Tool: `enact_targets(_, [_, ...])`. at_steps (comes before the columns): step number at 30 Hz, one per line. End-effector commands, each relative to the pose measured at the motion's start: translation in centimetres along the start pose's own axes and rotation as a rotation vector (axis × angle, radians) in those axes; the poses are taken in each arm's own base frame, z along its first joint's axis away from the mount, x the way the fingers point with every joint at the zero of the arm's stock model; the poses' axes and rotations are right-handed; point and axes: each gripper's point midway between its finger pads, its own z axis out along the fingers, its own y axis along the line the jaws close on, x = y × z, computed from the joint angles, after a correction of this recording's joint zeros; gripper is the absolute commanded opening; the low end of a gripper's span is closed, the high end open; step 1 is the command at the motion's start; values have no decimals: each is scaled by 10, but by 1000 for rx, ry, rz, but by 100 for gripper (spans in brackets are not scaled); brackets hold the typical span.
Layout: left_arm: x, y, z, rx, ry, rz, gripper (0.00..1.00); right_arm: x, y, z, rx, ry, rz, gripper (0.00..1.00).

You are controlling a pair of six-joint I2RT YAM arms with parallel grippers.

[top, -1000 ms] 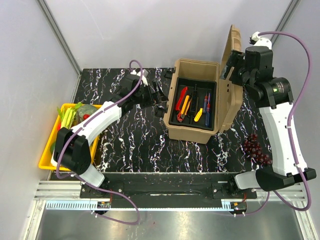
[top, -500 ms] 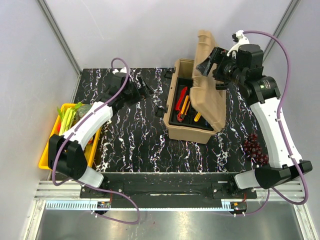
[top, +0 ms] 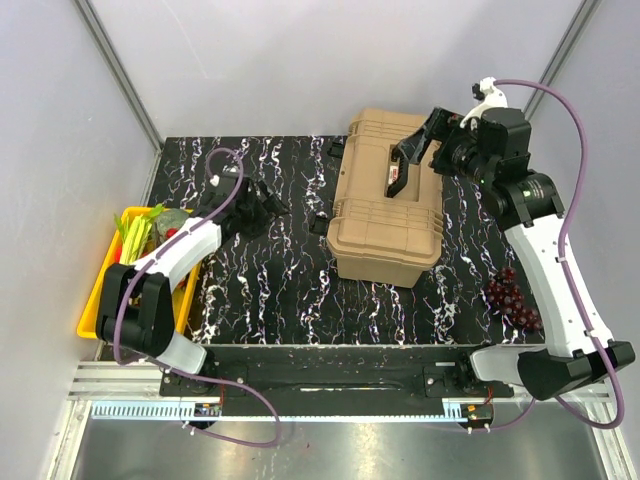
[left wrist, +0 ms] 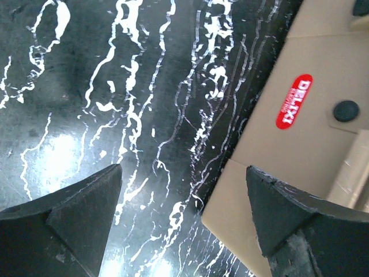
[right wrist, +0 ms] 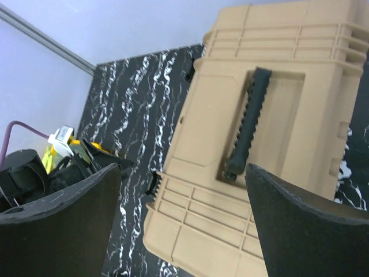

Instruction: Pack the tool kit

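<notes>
Toolbox sits toward the worktop's far edge, lid down. My right gripper above it and left gripper nearby both have their jaws spread wide and empty. If I snag the handle pulling away, I could reopen it.

The top camera looks down on the whole table; both wrist cameras, closer, share the toolbox.

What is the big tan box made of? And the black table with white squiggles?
The toolbox looks like moulded plastic in matte tan, with ribbed lid edges and a recessed pocket for its black handle, which is ridged and probably plastic or rubber. The table top looks like glossy black marble or a marble-print laminate. It reflects the lights, and I cannot tell which.
</notes>
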Motion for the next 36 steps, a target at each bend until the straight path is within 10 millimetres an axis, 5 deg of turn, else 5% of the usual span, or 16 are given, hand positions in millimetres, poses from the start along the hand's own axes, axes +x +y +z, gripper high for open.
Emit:
enact_targets(1, [6, -4, 17, 104, 25, -133, 92, 28, -19, 1, 60, 89, -46, 93])
enact_targets(5, [27, -10, 30, 202, 105, -238, 91, 62, -14, 5, -21, 237, -118, 91])
enact_targets(11, [34, -29, 40, 332, 148, -311, 86, 113, 24, 10, -63, 323, -394, 86])
enact_targets(17, [44, -57, 40, 419, 197, -343, 84, 129, 33, 26, -31, 294, -430, 83])
enact_targets(23, [67, -63, 37, 501, 243, -634, 68, 152, 35, 47, -45, 345, -400, 79])
enact_targets(36, [65, -102, 5, 827, 282, -834, 62, 167, 28, 58, -27, 374, -386, 79])
